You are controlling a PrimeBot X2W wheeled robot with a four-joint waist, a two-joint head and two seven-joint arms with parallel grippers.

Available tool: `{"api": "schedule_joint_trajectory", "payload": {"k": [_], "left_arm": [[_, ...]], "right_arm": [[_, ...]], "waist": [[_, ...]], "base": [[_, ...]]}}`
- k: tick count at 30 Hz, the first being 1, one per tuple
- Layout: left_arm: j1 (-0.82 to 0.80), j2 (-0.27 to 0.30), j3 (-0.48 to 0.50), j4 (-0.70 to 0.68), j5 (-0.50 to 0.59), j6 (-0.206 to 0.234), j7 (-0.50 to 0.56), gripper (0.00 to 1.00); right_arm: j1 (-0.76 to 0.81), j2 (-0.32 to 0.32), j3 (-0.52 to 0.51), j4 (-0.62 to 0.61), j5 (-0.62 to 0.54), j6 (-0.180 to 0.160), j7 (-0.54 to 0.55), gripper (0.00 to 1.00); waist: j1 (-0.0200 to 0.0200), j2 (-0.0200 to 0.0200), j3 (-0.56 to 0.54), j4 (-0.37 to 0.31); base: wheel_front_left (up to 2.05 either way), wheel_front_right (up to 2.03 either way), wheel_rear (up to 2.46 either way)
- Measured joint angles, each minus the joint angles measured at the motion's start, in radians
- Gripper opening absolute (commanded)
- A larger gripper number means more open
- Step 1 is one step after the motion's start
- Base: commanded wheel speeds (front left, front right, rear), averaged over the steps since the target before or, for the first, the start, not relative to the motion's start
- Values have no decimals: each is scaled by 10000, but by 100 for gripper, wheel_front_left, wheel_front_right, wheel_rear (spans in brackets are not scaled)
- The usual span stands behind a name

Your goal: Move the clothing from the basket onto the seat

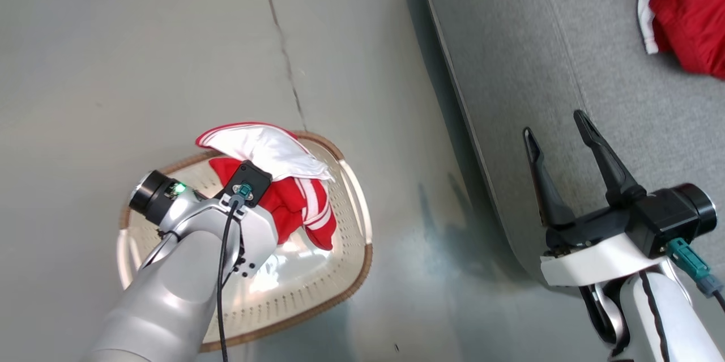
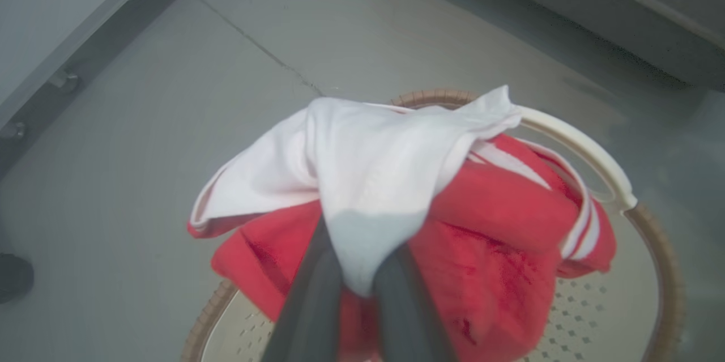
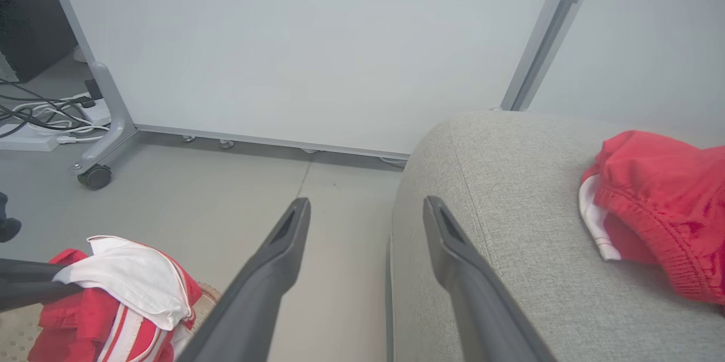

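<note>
My left gripper [image 2: 359,278] is shut on a white fold of the red-and-white striped clothing [image 2: 385,169]. The bunched garment [image 1: 272,152] hangs from it over the far half of the white perforated basket [image 1: 362,220], which stands on the floor. In the head view my wrist hides the left fingertips. A second piece of clothing, plain red with white trim [image 1: 688,11], lies on the grey seat [image 1: 510,67] at the far right. My right gripper [image 1: 555,124] stands open and empty above the seat's near edge [image 3: 510,181], well short of that red garment [image 3: 662,203].
Grey floor with a seam [image 1: 283,56] lies between basket and seat. A white partition on a wheeled foot [image 3: 93,175] stands behind, with cables and a power strip [image 3: 51,118] at its left. A dark shape [image 2: 14,277] sits at the floor's left edge.
</note>
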Motion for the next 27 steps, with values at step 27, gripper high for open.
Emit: {"api": "schedule_joint_trajectory", "payload": {"k": [27], "left_arm": [[3311, 556, 3609, -9737, -205, 522, -90, 0]], "right_arm": [[1605, -487, -130, 704, -77, 0, 2, 100]], "waist": [[0, 0, -4127, 1693]], "base": [[0, 0, 0]]}}
